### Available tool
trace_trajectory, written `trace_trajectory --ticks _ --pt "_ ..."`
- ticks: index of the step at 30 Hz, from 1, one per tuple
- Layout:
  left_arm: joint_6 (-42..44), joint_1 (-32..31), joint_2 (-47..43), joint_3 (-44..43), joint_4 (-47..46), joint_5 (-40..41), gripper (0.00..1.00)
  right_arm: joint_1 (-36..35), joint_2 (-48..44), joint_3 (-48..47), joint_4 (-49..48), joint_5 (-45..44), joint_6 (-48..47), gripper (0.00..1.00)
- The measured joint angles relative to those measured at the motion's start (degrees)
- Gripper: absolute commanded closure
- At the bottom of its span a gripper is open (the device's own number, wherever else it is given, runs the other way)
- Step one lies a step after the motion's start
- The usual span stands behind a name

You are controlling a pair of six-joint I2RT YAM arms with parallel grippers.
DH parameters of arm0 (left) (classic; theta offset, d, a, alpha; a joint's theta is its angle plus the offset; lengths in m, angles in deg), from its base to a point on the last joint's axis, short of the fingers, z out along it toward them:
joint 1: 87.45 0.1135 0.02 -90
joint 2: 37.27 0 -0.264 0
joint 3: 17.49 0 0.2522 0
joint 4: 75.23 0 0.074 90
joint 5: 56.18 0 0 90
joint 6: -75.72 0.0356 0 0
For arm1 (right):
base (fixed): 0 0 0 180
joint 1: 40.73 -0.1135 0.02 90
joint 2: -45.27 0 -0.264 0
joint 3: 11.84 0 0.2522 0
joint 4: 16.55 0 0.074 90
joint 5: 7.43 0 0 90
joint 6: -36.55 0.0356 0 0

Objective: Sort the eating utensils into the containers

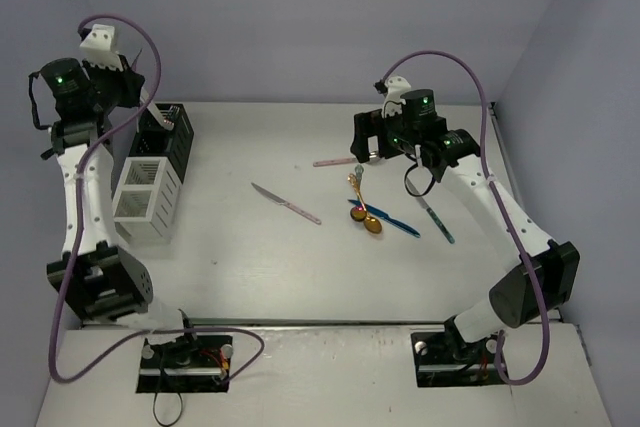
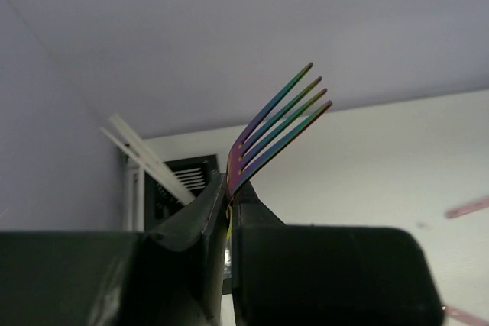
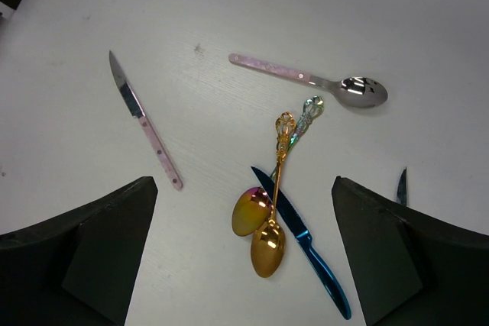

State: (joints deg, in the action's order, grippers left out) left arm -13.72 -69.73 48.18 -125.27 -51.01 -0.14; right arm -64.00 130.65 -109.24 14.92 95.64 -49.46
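Note:
My left gripper (image 2: 229,188) is shut on a rainbow-tinted fork (image 2: 279,124), tines pointing up and away. It is held high (image 1: 132,79) above the black container (image 1: 166,137), which holds thin pale sticks (image 2: 145,154). The white container (image 1: 147,193) stands just in front of it. My right gripper (image 3: 243,185) hangs open and empty over a gold spoon (image 3: 267,246), an iridescent spoon (image 3: 250,210) and a blue knife (image 3: 313,257) that lie crossed on the table. A pink-handled knife (image 3: 145,124) lies to the left and a pink-handled spoon (image 3: 306,78) lies beyond.
Another dark-bladed knife (image 1: 437,217) lies to the right of the spoon pile, under the right arm. Both containers stand at the table's left side (image 1: 230,247), close to the left wall. Grey walls close the table in at the back and sides.

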Motion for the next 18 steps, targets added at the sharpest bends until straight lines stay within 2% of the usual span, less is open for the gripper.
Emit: trace_trajectory --ticks 4,8,18 --pt "5.24 1.58 9.27 -1.97 2.37 0.13 1.00 1.32 0.00 1.10 0.12 -0.19 -0.47 0.04" --pt "5.65 3.41 15.12 -0.10 1.24 -3.44 1.00 2.30 -0.02 1.63 0.01 -0.52 -1.18 0.05" --pt "2.67 4.91 19.38 1.29 -10.11 -12.96 1.00 3.04 -0.01 3.53 -0.31 -1.07 -2.70 0.07"
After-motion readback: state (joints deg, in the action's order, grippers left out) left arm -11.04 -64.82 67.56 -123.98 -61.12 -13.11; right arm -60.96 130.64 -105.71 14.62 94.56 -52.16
